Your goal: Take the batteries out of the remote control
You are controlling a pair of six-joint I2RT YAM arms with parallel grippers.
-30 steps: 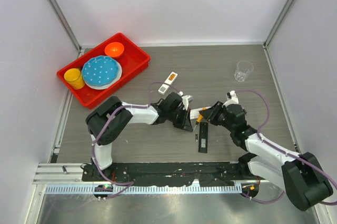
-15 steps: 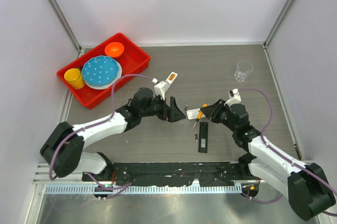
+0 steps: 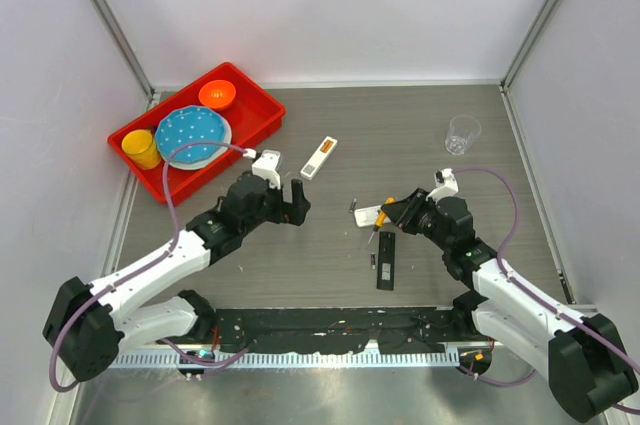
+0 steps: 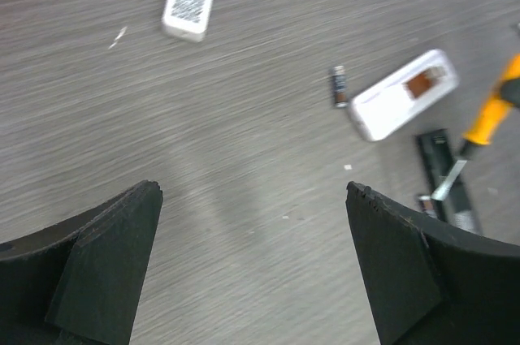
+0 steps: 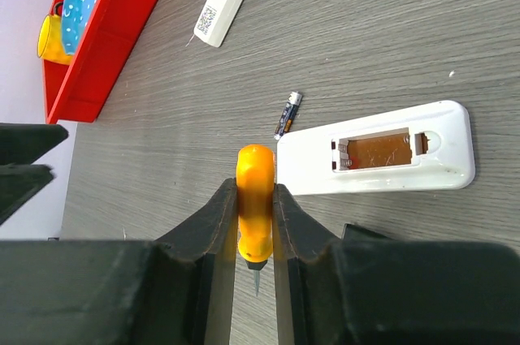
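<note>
holds left claw [image 4: 252, 195] spread wide and empty above the table [image 4: 244, 118]. pinches orange screwdriver [image 5: 254, 162] tight in right claw [image 5: 254, 199], just beside open white remote [image 5: 390, 178]. shows one battery [image 5: 285, 116] lying loose on the table near the remote's end, clear of both claws.

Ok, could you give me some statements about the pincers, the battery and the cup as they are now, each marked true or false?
1. The left pincer is open and holds nothing. True.
2. The right pincer is empty. False: it is shut on the orange screwdriver.
3. One battery lies on the table beside the opened remote. True.
4. The clear cup stands in the red tray. False: it stands on the table, far to the right of the tray.
</note>
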